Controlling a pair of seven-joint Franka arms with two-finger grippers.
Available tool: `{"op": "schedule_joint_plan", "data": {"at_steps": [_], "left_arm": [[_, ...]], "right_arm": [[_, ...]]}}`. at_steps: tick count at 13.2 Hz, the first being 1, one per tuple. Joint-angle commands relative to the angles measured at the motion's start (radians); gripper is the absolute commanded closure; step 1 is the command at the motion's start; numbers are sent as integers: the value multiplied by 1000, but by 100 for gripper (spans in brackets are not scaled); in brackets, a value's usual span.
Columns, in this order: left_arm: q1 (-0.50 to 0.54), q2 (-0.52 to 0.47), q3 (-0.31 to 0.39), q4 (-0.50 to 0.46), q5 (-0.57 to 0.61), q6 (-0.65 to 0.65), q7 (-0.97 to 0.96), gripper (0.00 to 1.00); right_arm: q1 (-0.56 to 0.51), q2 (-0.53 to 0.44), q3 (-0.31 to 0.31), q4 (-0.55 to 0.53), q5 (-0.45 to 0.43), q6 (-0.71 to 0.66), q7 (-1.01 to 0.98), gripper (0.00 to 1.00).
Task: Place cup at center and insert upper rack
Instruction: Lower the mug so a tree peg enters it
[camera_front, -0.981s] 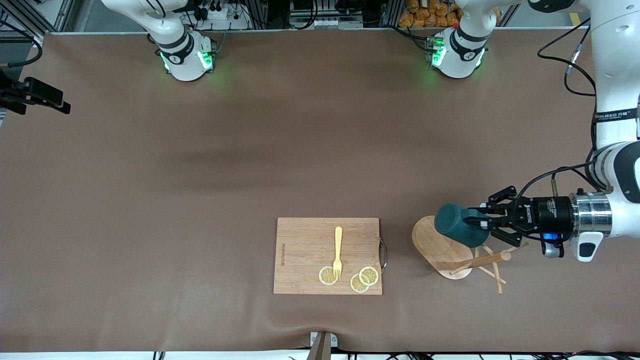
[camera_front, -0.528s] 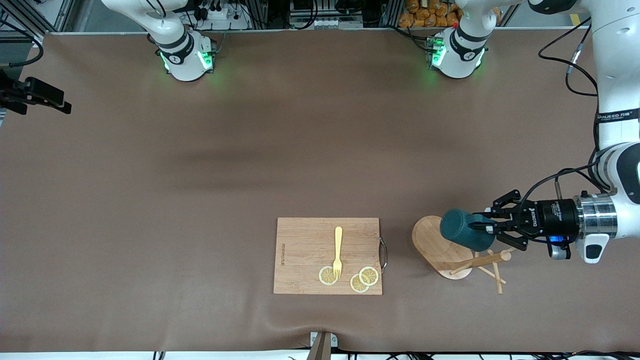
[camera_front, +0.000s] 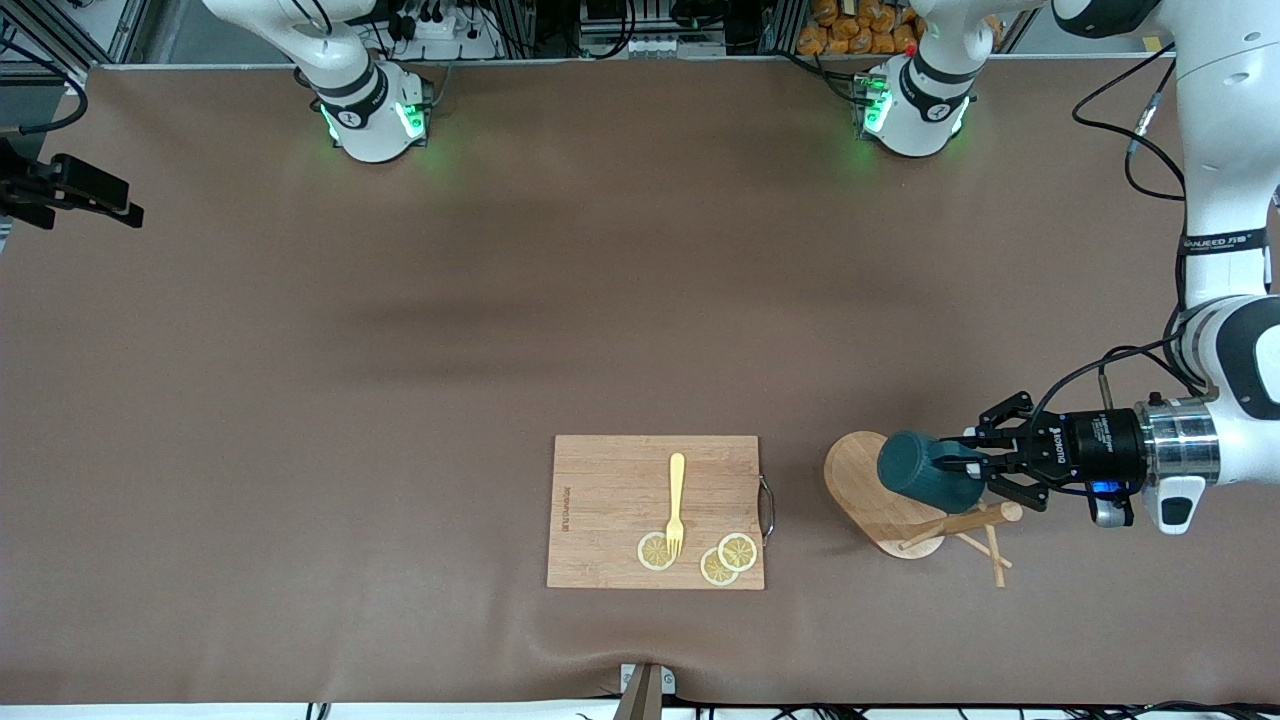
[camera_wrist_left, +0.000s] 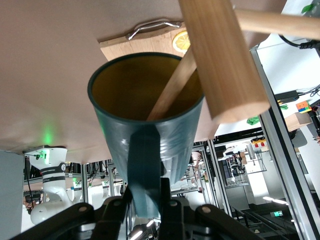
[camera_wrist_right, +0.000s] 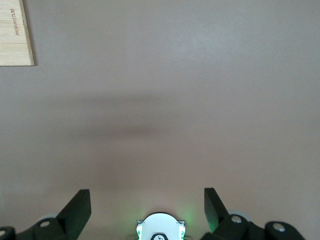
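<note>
Left gripper (camera_front: 975, 466), reaching in level from the left arm's end of the table, is clamped on the side handle of the cup (camera_front: 925, 470). The cup lies on its side in the air over the upper rack (camera_front: 905, 500), its closed bottom toward the cutting board (camera_front: 610, 500). In the left wrist view the fingers (camera_wrist_left: 167, 200) pinch the handle, and a thin peg of the upper rack enters the cup's (camera_wrist_left: 150, 130) tan mouth beside the thick post (camera_wrist_left: 220, 60).

The upper rack stands upright, its oval base flat on the table (camera_front: 500, 330) (pegs sticking out in the air from the raised post). A yellow fork (camera_front: 676, 503) and three lemon slices (camera_front: 738, 551) rest on the cutting board.

Right gripper (camera_wrist_right: 147, 200) waits high over bare table, fingers spread apart.
</note>
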Motion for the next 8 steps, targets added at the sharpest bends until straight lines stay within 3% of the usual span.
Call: {"op": "schedule_joint_plan", "data": {"at_steps": [1, 8], "left_arm": [[-4, 6, 3, 13, -12, 12, 10, 100], [-4, 13, 3, 15, -14, 16, 25, 100]], "right_arm": [[-28, -4, 25, 6, 2, -11, 16, 0], [-28, -4, 26, 6, 6, -13, 16, 0]]}}
